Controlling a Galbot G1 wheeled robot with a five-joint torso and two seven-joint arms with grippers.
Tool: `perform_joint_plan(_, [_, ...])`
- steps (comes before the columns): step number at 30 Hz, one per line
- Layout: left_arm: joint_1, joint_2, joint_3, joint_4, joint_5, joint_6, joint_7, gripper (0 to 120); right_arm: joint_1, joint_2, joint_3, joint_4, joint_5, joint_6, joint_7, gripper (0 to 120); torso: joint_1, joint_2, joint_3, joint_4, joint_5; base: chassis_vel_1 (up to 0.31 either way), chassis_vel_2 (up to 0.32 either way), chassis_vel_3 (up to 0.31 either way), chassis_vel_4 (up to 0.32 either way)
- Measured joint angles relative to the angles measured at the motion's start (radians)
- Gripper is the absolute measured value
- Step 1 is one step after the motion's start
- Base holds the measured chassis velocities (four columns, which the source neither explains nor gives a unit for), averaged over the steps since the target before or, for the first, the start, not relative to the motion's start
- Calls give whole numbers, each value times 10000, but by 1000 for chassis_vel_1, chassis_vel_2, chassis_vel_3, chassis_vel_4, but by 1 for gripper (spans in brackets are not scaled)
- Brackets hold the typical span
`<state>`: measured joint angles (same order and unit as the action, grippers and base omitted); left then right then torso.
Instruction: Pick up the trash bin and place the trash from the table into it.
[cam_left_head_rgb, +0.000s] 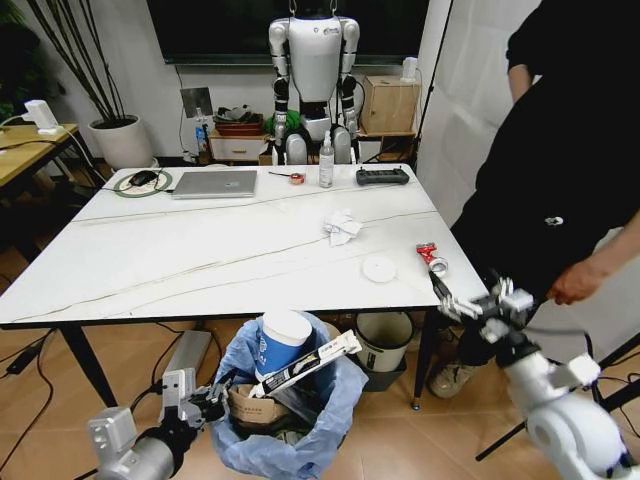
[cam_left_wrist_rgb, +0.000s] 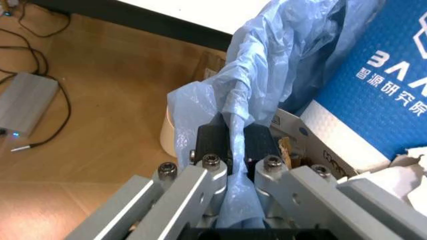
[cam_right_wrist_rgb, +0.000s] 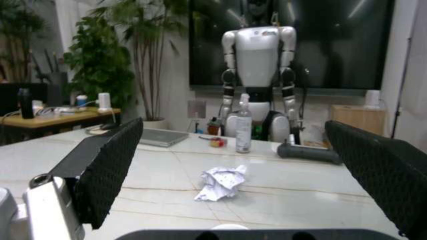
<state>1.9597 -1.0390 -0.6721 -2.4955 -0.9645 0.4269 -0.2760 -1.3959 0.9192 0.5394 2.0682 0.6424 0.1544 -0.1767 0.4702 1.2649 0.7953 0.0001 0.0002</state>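
The trash bin (cam_left_head_rgb: 290, 420) is held below the near table (cam_left_head_rgb: 150, 270) edge by the left gripper (cam_left_wrist_rgb: 235, 145), clamped on its blue liner; a blue paper cup (cam_left_head_rgb: 283, 340), packet and cardboard already lie inside. The right gripper (cam_left_head_rgb: 462, 302), jaws apart, hovers at the table's right edge. The lid (cam_left_head_rgb: 379, 267), can (cam_left_head_rgb: 434, 258) and crumpled tissue (cam_left_head_rgb: 341, 227) are left on the tabletop.

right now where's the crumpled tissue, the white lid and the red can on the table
crumpled tissue (cam_left_head_rgb: 341, 227), head view, middle of the wad
white lid (cam_left_head_rgb: 379, 267), head view, centre of the disc
red can (cam_left_head_rgb: 432, 257), head view, its crushed body
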Motion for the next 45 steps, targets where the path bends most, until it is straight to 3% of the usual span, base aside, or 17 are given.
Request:
perform_joint_plan(6, [76, -41, -203, 3, -68, -14, -11, 0, 1259, -790, -965, -647, 595, -213, 47, 100, 1, 0, 1, 3, -1, 0, 0, 0, 0])
perform_joint_plan(13, [17, 271, -400, 182, -387, -16, -26, 0, 1613, -1343, -1195, -966, 721, -375, -148, 100, 0, 0, 1, -4, -1, 0, 0, 0, 0])
perform_joint_plan(16, [202, 304, -646, 184, -424, -54, -15, 0, 2202, -1563, -1771, -1180, 753, -674, -179, 100, 0, 0, 1, -3, -1, 0, 0, 0, 0])
perform_joint_plan(27, [356, 246, -989, 162, -494, -87, -20, 0, 3615, -1610, -2751, -2118, 820, -1414, -222, 100, 1, 0, 0, -1, -3, 0, 0, 0, 0])
perform_joint_plan(45, [1006, 35, -1796, 115, -431, -230, 156, 0, 4614, -1375, -3698, -3116, 682, -1524, -832, 100, 0, 0, 0, -1, -2, 0, 0, 0, 0])
